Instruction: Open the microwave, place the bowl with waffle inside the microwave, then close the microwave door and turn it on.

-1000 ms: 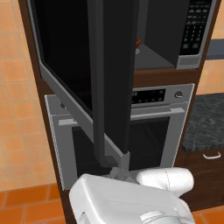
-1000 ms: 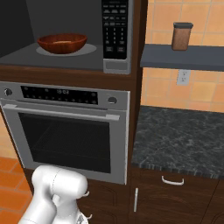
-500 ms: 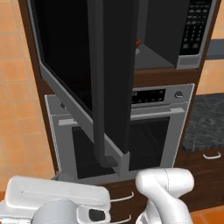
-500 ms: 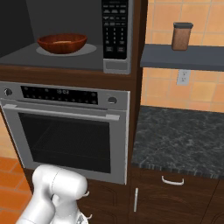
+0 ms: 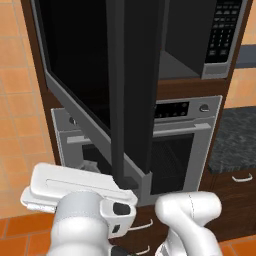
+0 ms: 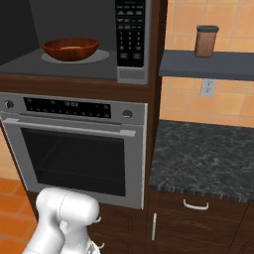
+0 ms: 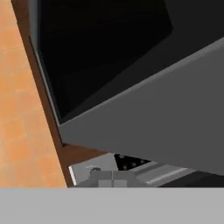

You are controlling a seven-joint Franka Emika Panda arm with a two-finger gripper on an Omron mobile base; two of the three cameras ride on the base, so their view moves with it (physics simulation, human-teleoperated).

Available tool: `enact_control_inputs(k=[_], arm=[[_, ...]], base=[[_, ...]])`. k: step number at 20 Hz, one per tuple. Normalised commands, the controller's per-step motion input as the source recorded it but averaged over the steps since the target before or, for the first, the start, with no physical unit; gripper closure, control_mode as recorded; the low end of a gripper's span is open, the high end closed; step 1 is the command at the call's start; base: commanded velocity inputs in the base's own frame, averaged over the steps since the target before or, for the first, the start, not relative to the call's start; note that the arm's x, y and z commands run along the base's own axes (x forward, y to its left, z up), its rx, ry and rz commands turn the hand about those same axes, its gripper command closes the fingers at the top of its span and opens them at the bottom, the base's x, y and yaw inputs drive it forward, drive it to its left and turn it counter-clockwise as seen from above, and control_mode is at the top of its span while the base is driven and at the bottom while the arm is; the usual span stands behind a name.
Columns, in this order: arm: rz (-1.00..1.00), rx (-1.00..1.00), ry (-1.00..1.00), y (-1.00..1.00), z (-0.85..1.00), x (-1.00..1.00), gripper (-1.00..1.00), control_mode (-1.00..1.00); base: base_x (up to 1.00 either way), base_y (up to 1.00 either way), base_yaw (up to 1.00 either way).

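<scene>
The microwave [image 6: 74, 44] sits built in above a silver oven [image 6: 74, 149]. Its black glass microwave door [image 5: 100, 80] stands swung wide open. Inside, on the grey floor, rests the small reddish-brown bowl [image 6: 69, 48]; the waffle in it is hard to make out. The robot's gripper [image 7: 112, 179] is low beneath the door, jaws closed on nothing. The door looks rigid, broad and hinged, likely to swing easily; a flat push on its outer glass face, towards the free edge, seems the best contact.
</scene>
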Motion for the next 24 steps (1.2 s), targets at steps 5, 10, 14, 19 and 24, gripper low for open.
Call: enact_control_inputs(k=[5,10,14,19,24], arm=[[0.00,0.00,-0.14,-1.00,0.79,-0.06,1.00,-1.00],[0.00,0.00,-0.08,-0.99,0.78,0.01,1.00,-1.00],[-0.02,0.00,-0.16,-0.72,0.96,0.00,1.00,-1.00],[-0.18,0.00,-0.10,-0.56,0.85,0.19,1.00,-1.00],[-0.07,0.00,-0.42,-0.47,0.78,0.05,1.00,-1.00]], base=[[0.00,0.00,0.00],[0.00,0.00,0.00],[0.00,0.00,0.00],[0.00,0.00,0.00],[0.00,0.00,0.00]])
